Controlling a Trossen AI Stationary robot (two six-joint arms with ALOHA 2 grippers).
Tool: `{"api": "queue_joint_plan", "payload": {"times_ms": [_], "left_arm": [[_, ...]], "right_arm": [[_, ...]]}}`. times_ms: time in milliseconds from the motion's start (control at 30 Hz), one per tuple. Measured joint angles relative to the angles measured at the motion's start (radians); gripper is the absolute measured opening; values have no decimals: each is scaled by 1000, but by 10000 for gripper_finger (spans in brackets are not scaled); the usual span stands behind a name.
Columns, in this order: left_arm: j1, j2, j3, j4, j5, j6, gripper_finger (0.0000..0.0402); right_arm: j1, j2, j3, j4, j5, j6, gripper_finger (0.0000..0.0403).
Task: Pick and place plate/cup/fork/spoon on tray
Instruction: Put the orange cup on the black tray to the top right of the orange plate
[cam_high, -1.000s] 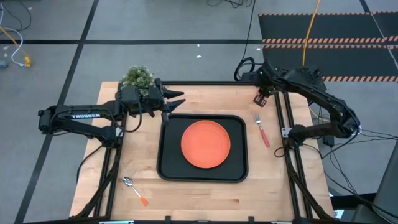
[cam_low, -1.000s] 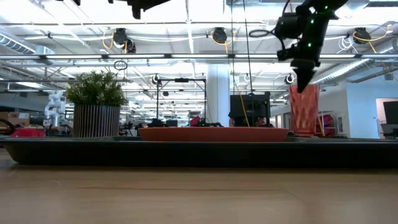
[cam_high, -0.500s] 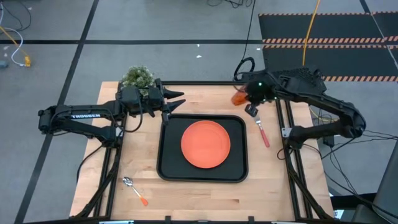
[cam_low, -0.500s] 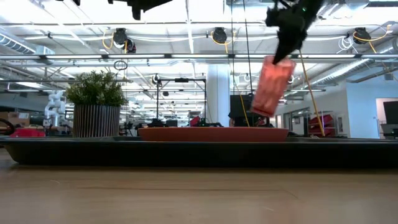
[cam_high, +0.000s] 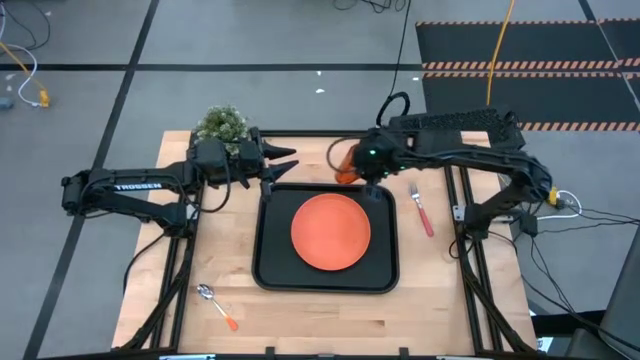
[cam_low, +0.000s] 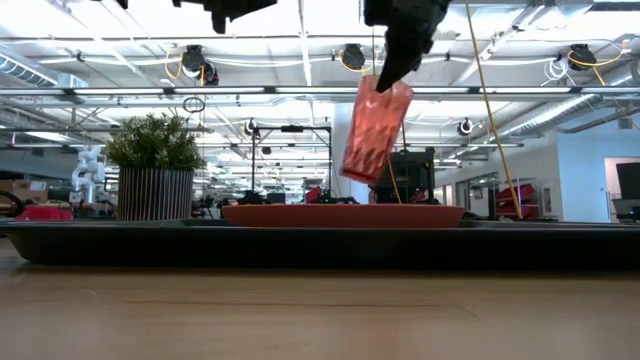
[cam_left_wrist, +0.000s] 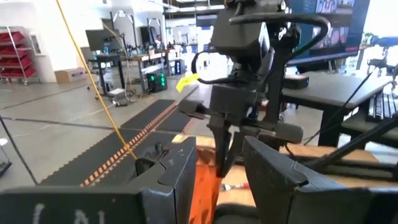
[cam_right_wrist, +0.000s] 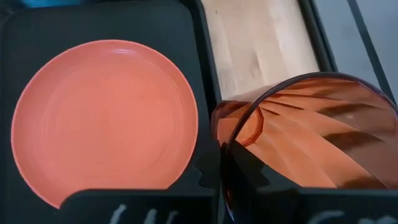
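From above, the right gripper (cam_high: 366, 168) hangs over the far edge of the tray (cam_high: 268, 250), clenched on the rim of the cup (cam_high: 344, 163), which pokes out from it toward the left arm. The plate (cam_high: 331, 232) lies in the middle of the tray. The fork (cam_high: 421, 209) rests on the table just right of the tray, its long axis running near to far, tines at the far end. The spoon (cam_high: 217, 306) lies near the front left corner, well apart from the tray, slanted with its bowl toward the left and its handle toward the front. The left gripper (cam_high: 283, 159) waits beside a plant (cam_high: 221, 124) at the tray's far left corner, its fingers released and holding nothing. At table height, the cup (cam_low: 375, 130) is clear of the plate (cam_low: 342, 214), tilted, its mouth up under the right gripper (cam_low: 385, 72) and its base lower and swung to the picture's left. From the left wrist, the right gripper (cam_left_wrist: 225, 167) points down with the cup (cam_left_wrist: 205, 186) partly hidden behind the near fingers. From the right wrist, the cup's (cam_right_wrist: 305, 143) open mouth fills the near corner, with one finger inside its rim, and the plate (cam_right_wrist: 106, 118) sits on the tray (cam_right_wrist: 99, 22) beyond.
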Motion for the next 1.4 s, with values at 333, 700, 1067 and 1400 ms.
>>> {"api": "queue_joint_plan", "payload": {"times_ms": [333,700,1067,1400], "left_arm": [[0,-52,1,-82,0,4,136],[-1,-72,1,-122,0,-10,136],[-2,-72,1,-140,0,-40,136],[-4,-72,1,-170,0,-59,136]], "right_arm": [[3,100,106,-34,1,16,0],[3,91,106,-254,27,96,0],[16,89,106,-324,-22,144,0],[35,89,44,-387,-82,190,0]]}}
